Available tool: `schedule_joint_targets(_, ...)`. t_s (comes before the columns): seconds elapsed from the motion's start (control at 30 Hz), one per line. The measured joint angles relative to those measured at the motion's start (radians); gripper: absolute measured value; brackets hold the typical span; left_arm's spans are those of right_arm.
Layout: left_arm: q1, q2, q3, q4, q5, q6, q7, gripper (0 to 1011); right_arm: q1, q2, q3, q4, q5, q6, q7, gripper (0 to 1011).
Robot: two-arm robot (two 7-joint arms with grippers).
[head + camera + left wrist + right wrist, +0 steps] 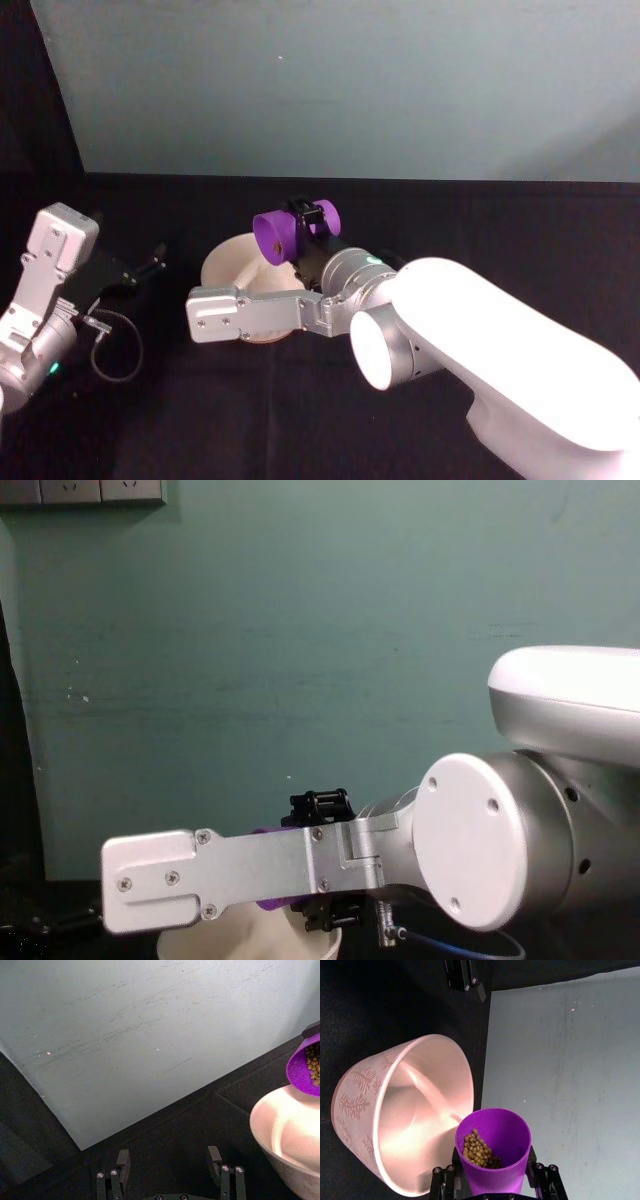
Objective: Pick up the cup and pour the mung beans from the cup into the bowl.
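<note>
Backdrop panel [350, 80]: a pale blue-green board is standing upright along the far edge of the table.
Table [200, 420]: a black cloth is covering the whole work surface.
Right arm [480, 340]: it is reaching in from the robot's right and crossing in front of the bowl, with its flat grey link lying across the bowl's near side in the head view.
Left arm [45, 290]: it is sitting idle at the robot's left, well apart from the bowl.
Bowl [228, 265]: the white bowl is standing upright on the cloth near the table's middle; a raised leaf pattern is showing on its outer wall [355, 1105].
Right gripper [305, 228]: its fingers are clamping the cup from both sides, holding it lifted above the bowl's far-right rim.
Left gripper [169, 1160]: its fingers are standing spread apart with nothing between them, well above the cloth and pointing toward the backdrop.
Cup [278, 235]: the purple cup is lying tipped on its side in the air, its mouth facing the robot's left and its lip overhanging the bowl's rim.
Cable [115, 350]: a thin black loop is hanging from the left arm's wrist above the cloth.
Mung beans [477, 1150]: they are lying heaped inside the cup, against its lower wall on the bowl side.
</note>
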Motion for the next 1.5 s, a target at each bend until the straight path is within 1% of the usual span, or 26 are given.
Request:
schedule_joint_targets(0.33,0.000,0.000,0.000,0.000,0.000,0.000,0.000,1011,-0.006,-0.004,0.006,0.000,-0.033,-0.022,0.017,726)
schedule_joint_targets(1.17,0.000,0.000,0.000,0.000,0.000,0.000,0.000,1011,-0.019,-0.017,0.017,-0.004,-0.123,-0.044,0.062,726)
schedule_joint_targets(1.5,0.000,0.000,0.000,0.000,0.000,0.000,0.000,1011,-0.020,-0.021,0.019,-0.003,-0.167,-0.058,0.077,726)
